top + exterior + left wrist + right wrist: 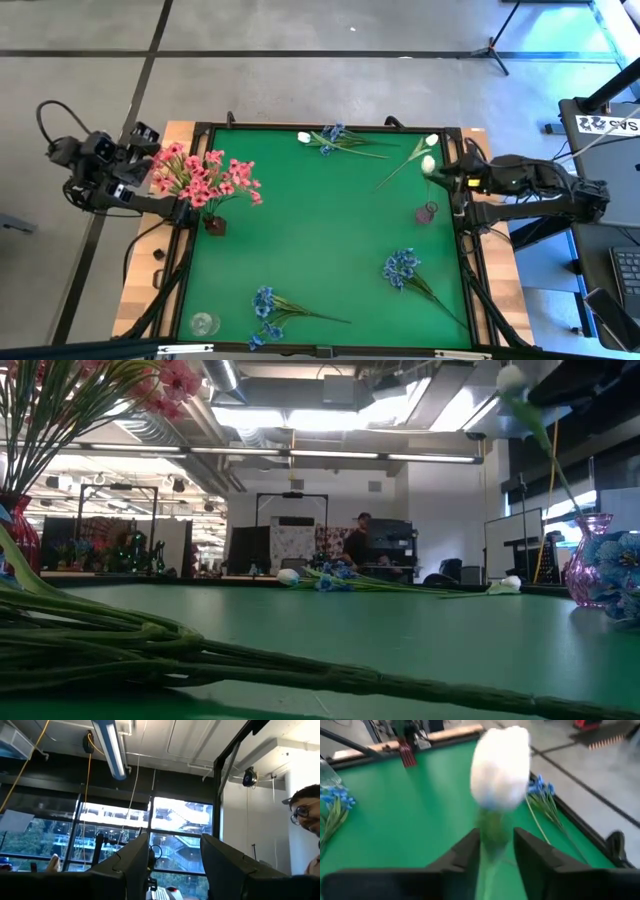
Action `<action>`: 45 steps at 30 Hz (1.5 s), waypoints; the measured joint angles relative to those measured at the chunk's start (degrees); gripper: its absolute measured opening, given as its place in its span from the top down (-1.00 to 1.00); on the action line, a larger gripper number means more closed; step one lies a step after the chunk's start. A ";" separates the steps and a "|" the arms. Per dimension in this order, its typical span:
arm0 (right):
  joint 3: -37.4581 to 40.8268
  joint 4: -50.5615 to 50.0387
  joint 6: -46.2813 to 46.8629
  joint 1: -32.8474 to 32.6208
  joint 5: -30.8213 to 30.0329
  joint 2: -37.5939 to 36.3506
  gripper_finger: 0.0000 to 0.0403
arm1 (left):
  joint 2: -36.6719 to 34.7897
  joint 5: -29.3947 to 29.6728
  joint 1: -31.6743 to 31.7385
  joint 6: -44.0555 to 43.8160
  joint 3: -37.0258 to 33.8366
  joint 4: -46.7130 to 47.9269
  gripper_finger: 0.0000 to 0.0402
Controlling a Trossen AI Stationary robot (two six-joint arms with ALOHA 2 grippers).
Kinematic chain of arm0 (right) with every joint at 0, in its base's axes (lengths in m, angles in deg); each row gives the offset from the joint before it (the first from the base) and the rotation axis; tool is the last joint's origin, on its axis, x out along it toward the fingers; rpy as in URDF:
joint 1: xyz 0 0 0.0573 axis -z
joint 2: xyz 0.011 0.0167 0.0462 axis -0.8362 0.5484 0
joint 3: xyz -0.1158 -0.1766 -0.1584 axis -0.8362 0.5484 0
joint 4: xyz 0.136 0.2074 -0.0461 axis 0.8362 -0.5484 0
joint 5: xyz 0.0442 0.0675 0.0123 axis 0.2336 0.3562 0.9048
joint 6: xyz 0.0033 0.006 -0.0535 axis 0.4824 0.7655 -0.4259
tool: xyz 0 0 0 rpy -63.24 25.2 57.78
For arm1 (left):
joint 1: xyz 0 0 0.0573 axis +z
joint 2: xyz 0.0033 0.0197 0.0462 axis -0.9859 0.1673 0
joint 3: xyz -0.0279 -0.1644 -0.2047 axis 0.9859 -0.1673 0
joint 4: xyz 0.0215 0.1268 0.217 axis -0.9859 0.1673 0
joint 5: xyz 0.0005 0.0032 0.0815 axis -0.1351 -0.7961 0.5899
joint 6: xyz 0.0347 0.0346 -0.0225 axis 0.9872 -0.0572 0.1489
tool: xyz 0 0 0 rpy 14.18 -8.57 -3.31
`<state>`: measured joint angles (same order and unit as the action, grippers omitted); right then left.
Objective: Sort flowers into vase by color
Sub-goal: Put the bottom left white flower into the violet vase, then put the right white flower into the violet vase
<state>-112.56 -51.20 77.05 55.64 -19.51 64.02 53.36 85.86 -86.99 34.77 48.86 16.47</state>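
Observation:
My right gripper (441,173) (496,834) stands at the table's right edge, part open around a white tulip-like flower whose bud (428,163) (501,765) stands beyond the fingertips. In the low view its stem (556,465) slants down to the mouth of a small pink glass vase (426,212) (590,558). Pink flowers (205,178) stand in a red vase (215,226) at the left. Blue sprigs (400,268) (265,305) (331,136) and white buds (304,137) (432,140) lie on the green mat. My left gripper (146,137) (175,865) is open and empty, off the table's left edge, pointing up. My right gripper has its two fingers apart around the white flower's green stem (492,827), just below the bud. The flower is lifted, bud up and tilted. Its stem hangs down toward the pink vase; whether its lower end is inside, I cannot tell.
A clear glass vase (203,323) stands at the near left corner. The middle of the green mat (320,230) holds nothing. A dark raised rim (466,260) frames the mat. A person shows in the room beyond (356,540) and in the left wrist view (306,820).

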 joint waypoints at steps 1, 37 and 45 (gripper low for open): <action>-1.39 -1.81 0.97 0.00 -0.03 0.74 0.26 | 0.00 0.01 0.01 0.00 0.01 -0.42 0.13; -26.41 -10.32 52.51 42.72 1.89 44.22 0.00 | -0.02 0.04 -0.01 -4.52 0.07 0.40 0.13; -26.41 -10.67 52.28 52.31 7.77 56.91 -0.02 | -0.02 -2.74 0.01 -4.66 0.07 0.51 0.13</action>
<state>-138.98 -61.86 129.33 107.96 -11.75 120.93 53.33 83.12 -86.98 30.11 48.92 16.98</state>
